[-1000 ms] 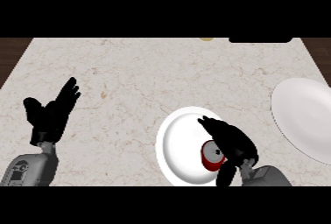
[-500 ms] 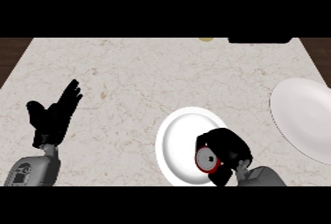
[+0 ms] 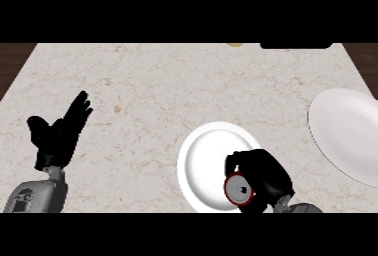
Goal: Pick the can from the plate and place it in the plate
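A red can (image 3: 238,189) with a grey lid stands upright at the lower right of a white plate (image 3: 210,156) near the counter's front edge. My right hand (image 3: 264,176) has its fingers curled round the can and hides most of its body. A second white plate (image 3: 347,132) lies at the counter's right edge, apart from the hand. My left hand (image 3: 60,132) rests open at the left, fingers up, holding nothing.
The marble counter (image 3: 170,85) stretches back to a dark object (image 3: 295,45) and a small yellowish thing (image 3: 235,44) at its far edge. Dark wood shows beyond the counter's left and right sides.
My right hand's fingers have curled down round the can on the near plate, and the can has shifted slightly toward the front. The left hand has barely moved.
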